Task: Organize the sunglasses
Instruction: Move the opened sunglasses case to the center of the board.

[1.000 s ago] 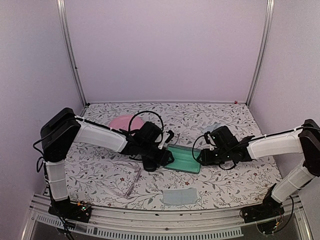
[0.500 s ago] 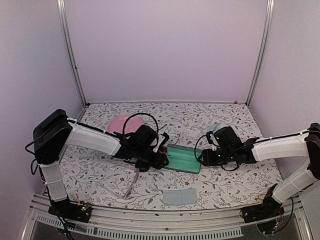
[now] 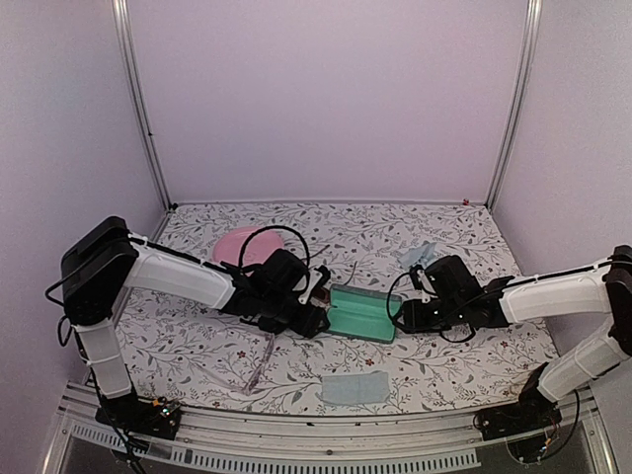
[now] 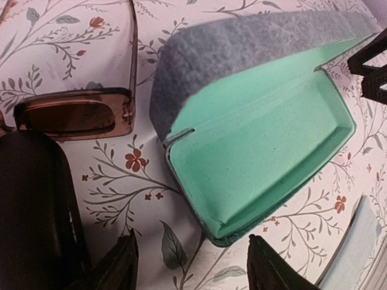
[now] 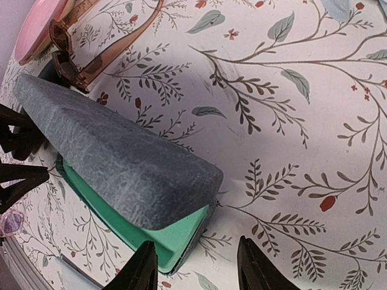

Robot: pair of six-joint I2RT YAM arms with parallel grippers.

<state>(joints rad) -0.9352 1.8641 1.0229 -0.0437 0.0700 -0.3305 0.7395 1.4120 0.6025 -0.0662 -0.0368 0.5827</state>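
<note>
Lilac booth around a flower-printed table, softly and evenly lit.

Up top there's the smooth pale lilac back wall [image 3: 326, 99], one flat colour from top to bottom, meeting the matching pale lilac side walls [image 3: 59, 118] at two slim silver metal corner posts [image 3: 138, 99] that splay outward toward the top of the overhead view. Down below, the white tablecloth printed with grey-green leafy sprigs and small red flowers [image 3: 197, 346] runs right back to the walls. Along the near edge sits a ribbed silver metal rail [image 3: 296, 439]. The light is diffuse and the shadows on the cloth are faint.
</note>
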